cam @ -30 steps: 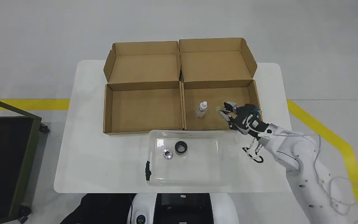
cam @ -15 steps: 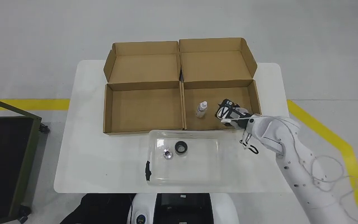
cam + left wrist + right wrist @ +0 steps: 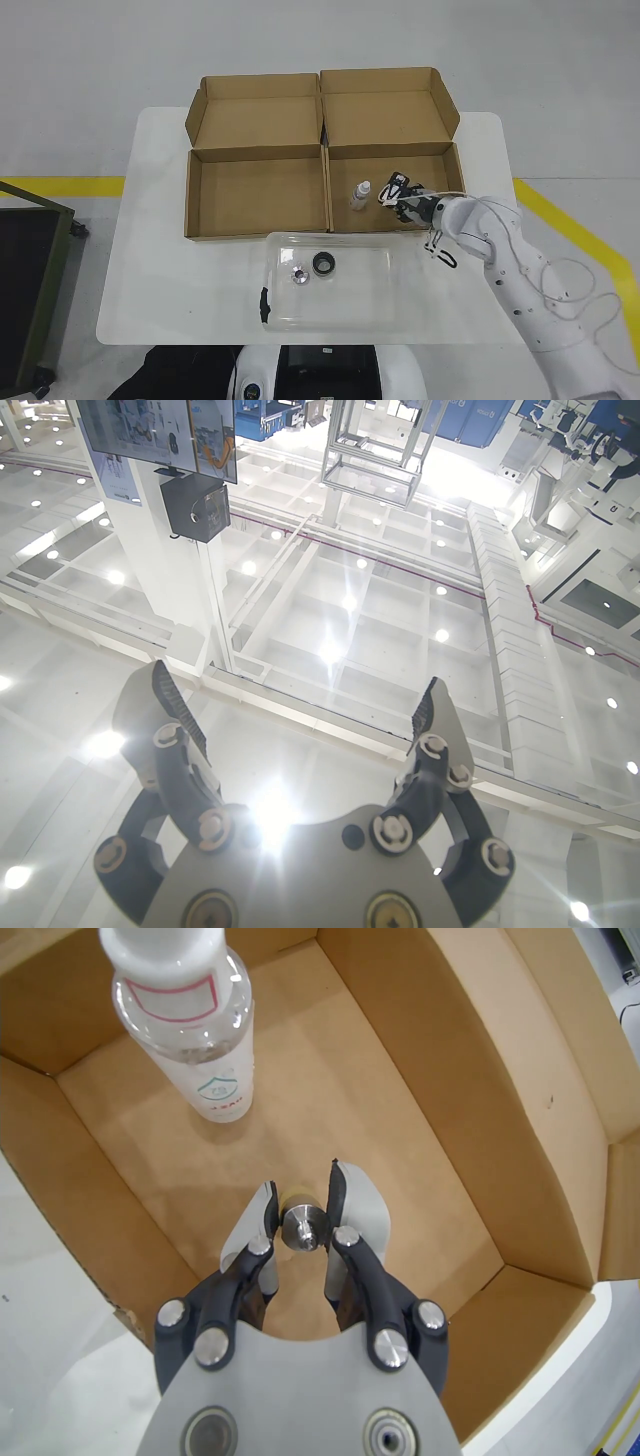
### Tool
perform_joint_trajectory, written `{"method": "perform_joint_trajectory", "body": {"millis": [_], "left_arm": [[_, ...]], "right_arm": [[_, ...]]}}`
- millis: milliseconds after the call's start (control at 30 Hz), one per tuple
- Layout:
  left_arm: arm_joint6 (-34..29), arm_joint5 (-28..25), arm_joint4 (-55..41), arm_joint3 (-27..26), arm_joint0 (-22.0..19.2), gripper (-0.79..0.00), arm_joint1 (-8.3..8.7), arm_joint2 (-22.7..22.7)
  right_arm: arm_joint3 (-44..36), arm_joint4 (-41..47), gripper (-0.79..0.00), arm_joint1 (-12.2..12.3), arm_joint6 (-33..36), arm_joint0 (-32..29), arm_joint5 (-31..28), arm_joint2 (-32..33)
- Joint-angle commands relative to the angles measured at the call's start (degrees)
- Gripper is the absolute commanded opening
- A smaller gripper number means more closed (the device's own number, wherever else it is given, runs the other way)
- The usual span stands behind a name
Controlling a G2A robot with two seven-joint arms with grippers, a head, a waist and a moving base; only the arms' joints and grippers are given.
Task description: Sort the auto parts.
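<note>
- Holds small metal part [image 3: 302, 1227] clamped between right jaws, over cardboard box [image 3: 440, 1138] floor, near bottle [image 3: 200, 1043].
- Shows left jaws apart, empty.
- Likely handles dense, rigid, slick; grips best across round body.

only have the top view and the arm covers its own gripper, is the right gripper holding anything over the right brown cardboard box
observer: yes, the right gripper is shut on a small silver metal cylinder with a brass-coloured end, inside the brown cardboard box.
operator: is it touching that bottle
observer: no, the clear plastic bottle with a white cap stands upright, with bare box floor between it and the gripper.
operator: and the left gripper
observer: the left gripper is open and empty, pointing up at the ceiling.
</note>
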Motion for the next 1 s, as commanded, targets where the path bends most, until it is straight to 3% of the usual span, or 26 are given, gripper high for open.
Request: {"method": "perform_joint_trajectory", "body": {"millis": [0,133,233,300,600,967], "left_arm": [[0.0,0.0,0.0,0.0,0.0,0.0,0.0,0.0],[0.0,0.0,0.0,0.0,0.0,0.0,0.0,0.0],[0.0,0.0,0.0,0.0,0.0,0.0,0.0,0.0],[0.0,0.0,0.0,0.0,0.0,0.0,0.0,0.0],[0.0,0.0,0.0,0.0,0.0,0.0,0.0,0.0],[0.0,0.0,0.0,0.0,0.0,0.0,0.0,0.0]], "right_arm": [[0.4,0.1,-0.576,-0.1,0.0,0.3,0.0,-0.4],[0.8,0.7,-0.4,-0.2,-0.1,0.6,0.4,-0.5],[-0.6,1.1,-0.111,-0.1,-0.9,0.0,0.5,0.5],[-2.1,1.0,0.0,0.3,-1.1,-0.9,0.5,1.8],[-15.3,2.5,0.0,2.1,-4.9,-10.4,-3.2,9.4],[-27.2,1.2,0.0,3.1,-9.5,-20.0,-10.5,8.7]]}}
